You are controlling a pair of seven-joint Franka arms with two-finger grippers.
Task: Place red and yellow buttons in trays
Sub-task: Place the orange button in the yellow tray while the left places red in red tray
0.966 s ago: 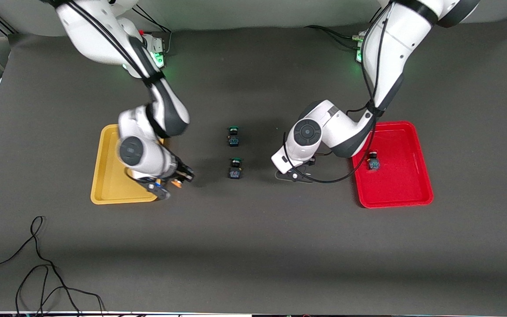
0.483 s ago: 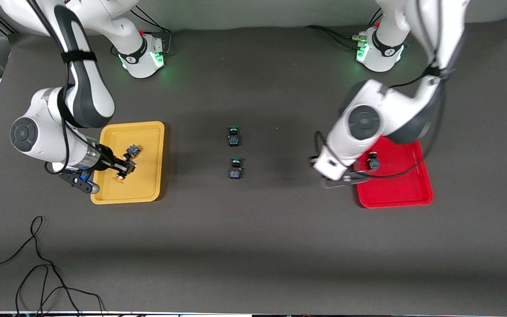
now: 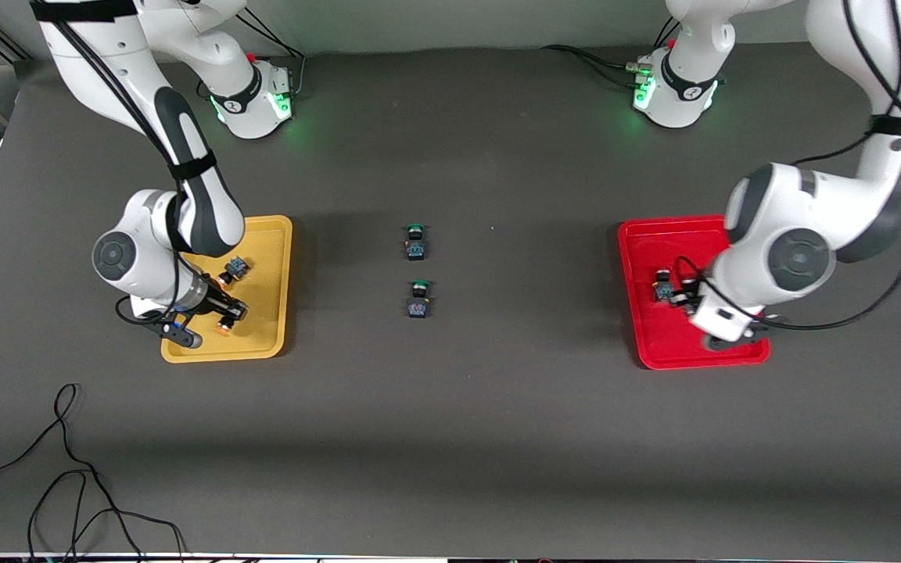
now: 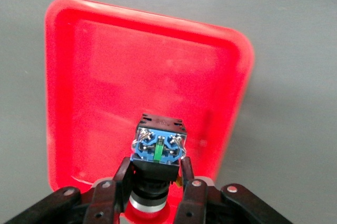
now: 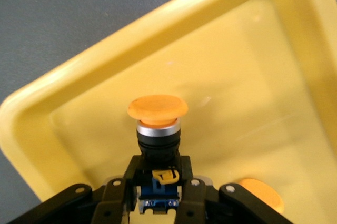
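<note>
Two buttons are over their trays: the right tool (image 5: pixel 152 190) pinches a yellow button (image 5: pixel 157 124) over the yellow tray (image 3: pixel 272 234), the left tool (image 4: pixel 155 184) pinches a red button (image 4: pixel 158 148) over the red tray (image 3: pixel 638 234). Next, each should lower and let go.

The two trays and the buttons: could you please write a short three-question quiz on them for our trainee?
1. True or false: the right gripper holds an orange-yellow-capped button over the yellow tray.
2. How many green-capped buttons lie on the table between the trays? A one, B two, C three.
3. Fill in: the left gripper holds a dark-bodied button over the ___ tray.
Key: 1 true; 2 B; 3 red tray.
</note>
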